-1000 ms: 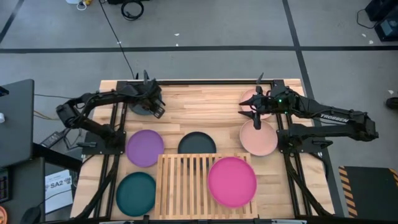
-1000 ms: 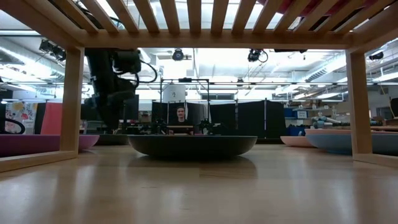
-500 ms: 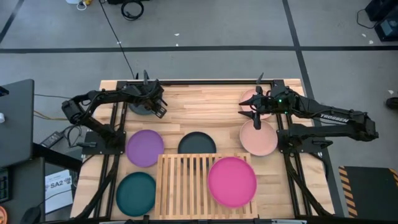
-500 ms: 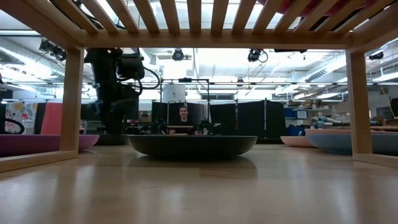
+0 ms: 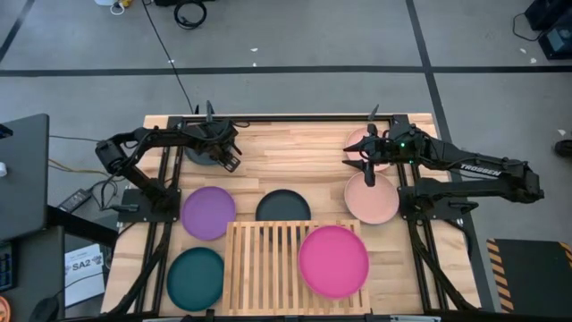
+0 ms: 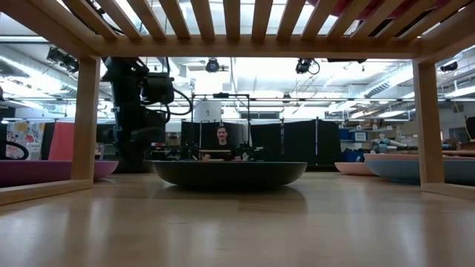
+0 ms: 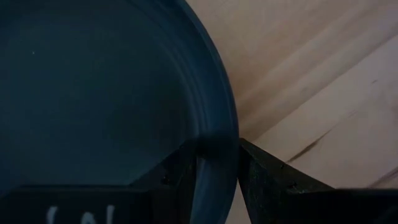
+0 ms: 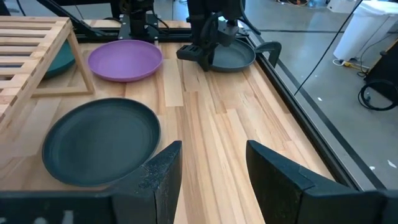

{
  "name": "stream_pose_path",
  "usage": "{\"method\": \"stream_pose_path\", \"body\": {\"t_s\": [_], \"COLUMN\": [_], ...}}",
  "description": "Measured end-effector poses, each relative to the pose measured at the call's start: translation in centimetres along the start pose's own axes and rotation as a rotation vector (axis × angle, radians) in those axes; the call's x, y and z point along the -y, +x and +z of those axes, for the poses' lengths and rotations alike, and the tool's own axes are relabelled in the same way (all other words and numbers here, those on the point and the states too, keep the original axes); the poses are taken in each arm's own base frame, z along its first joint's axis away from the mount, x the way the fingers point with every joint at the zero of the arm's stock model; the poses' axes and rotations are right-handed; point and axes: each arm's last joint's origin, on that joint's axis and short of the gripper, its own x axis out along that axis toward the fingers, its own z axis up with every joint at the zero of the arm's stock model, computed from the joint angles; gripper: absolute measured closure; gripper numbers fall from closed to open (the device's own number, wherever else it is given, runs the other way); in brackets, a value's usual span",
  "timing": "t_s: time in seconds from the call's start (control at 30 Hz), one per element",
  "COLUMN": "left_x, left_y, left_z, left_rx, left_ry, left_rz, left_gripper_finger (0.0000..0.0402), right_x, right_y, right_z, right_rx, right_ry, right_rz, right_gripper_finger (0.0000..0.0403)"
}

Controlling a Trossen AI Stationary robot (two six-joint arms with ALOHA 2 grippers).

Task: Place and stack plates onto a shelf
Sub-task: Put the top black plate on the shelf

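A dark grey plate [image 7: 99, 93] is lying at the table's far left corner, and the left claw [image 5: 225, 152] is open around its rim: in the left wrist view one finger [image 7: 177, 177] is sitting inside the rim and the other outside it, not yet closed on the edge. Nearer the middle of the table [image 5: 286, 161] a second dark plate [image 5: 282, 207] is lying just behind the shelf [image 5: 264, 255], touching or slightly overlapped by its back edge as seen from above. A purple plate [image 5: 208, 213] is sitting to the left of it, and a teal plate [image 5: 196, 278] is lying at the near left, just beside the shelf. A magenta plate [image 5: 333, 260] is resting on the right half of the shelf. On the far right a pale pink plate [image 5: 372, 199] is lying on the table, with another pink plate [image 5: 359, 143] behind it, partly covered by the right arm. The right claw [image 5: 367, 166] is hanging above the table between those two pink plates, its fingers [image 8: 277, 177] standing apart and holding nothing. In the low view a person [image 6: 220, 138] is showing in the room beyond the table.
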Motion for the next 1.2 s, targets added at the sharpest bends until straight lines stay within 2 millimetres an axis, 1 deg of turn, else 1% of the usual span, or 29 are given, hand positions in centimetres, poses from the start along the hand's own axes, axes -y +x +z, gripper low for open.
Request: {"method": "stream_pose_path", "body": {"t_s": [0.13,0.43,0.67,1.0,1.2], "left_x": [0.0,0.0,0.1,1.4,2.4], "left_y": [0.0,-0.1,-0.8,-4.2,-6.9], "left_z": [0.0,0.1,0.0,-0.4,-1.1], "left_rx": [0.0,0.014,0.029,0.148,0.249], "left_ry": [0.001,0.004,0.013,0.063,0.1], "left_rz": [0.001,0.027,0.038,0.009,-0.044], "left_gripper_finger": [0.0298,0.037,0.0375,0.0387,0.0387], "right_x": [0.0,0.0,0.0,0.0,0.0], "right_y": [0.0,0.0,0.0,0.0,0.0], "right_z": [0.0,0.0,0.0,0.0,0.0], "right_rx": [0.0,0.0,0.0,0.0,0.0], "right_ry": [0.0,0.0,0.0,0.002,0.026], "right_rz": [0.0,0.0,0.0,0.001,0.001], "right_gripper_finger": [0.022,0.022,0.022,0.022,0.022]}}
